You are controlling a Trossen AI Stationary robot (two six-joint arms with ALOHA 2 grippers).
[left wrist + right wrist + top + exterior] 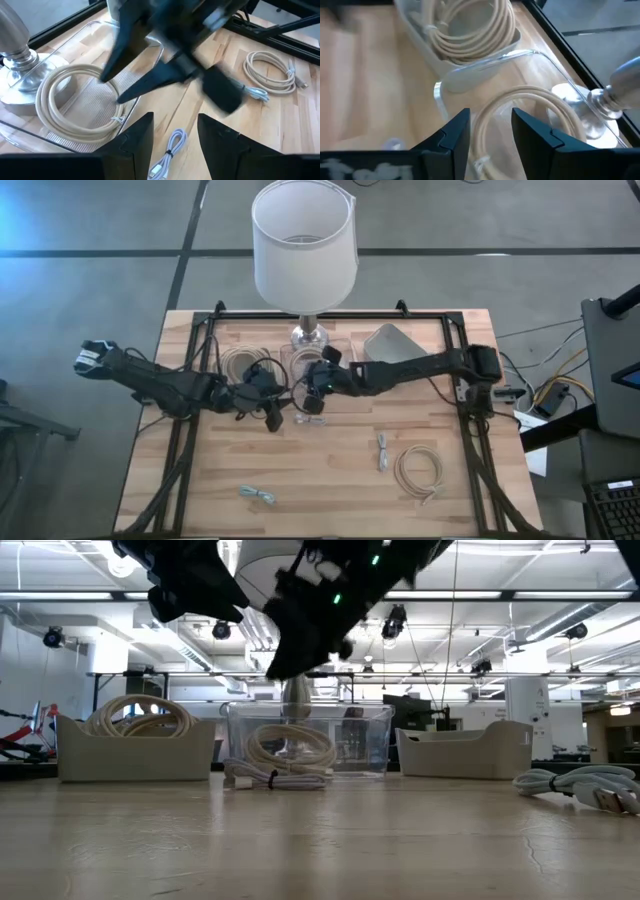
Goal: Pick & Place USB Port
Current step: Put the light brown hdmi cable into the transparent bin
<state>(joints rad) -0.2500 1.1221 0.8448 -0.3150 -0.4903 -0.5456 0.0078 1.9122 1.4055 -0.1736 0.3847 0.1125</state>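
Note:
A beige coiled cable (75, 107) lies in a clear tray (300, 360) at the lamp's foot; it also shows in the right wrist view (520, 107) and the low view (290, 748). A small white cable (167, 155) lies on the table just in front of the tray. My left gripper (175, 132) is open and empty, above the table by the tray's near left corner (270, 415). My right gripper (490, 132) is open and empty over the tray's near edge (313, 400), close to the left gripper; it also shows in the left wrist view (115, 87).
A beige bin (240, 365) with coiled cables stands left of the tray, and a grey bin (395, 345) stands to its right. The lamp (304, 245) stands behind the tray. A white cable (383, 450), a beige coil (420, 472) and a small cable (258, 495) lie on the near table.

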